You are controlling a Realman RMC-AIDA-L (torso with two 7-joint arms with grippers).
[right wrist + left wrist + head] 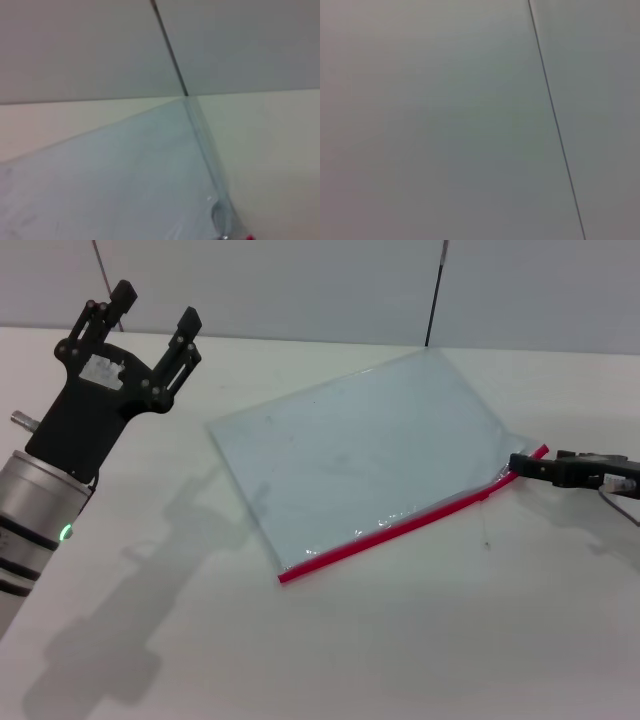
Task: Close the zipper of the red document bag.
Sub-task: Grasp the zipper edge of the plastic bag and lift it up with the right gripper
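Red document bag (365,455): flat translucent pale blue-grey pouch, lying on the white table (330,650) at centre, set at a slant, one corner towards the far wall (300,285). In the right wrist view the pouch (110,180) fills the lower part of the picture, one edge running up to the table's far border.

Zipper (400,530): thin bright red strip along the pouch's near long edge, running from the near corner up to the corner on the robot's right.

Right gripper (522,465): low over the table, its black tip at the zipper's right-hand end; whether the jaws are clenched there cannot be told.

Left gripper (157,308): raised above the table, well apart from the pouch, fingers (185,328) spread wide, grasping nothing.
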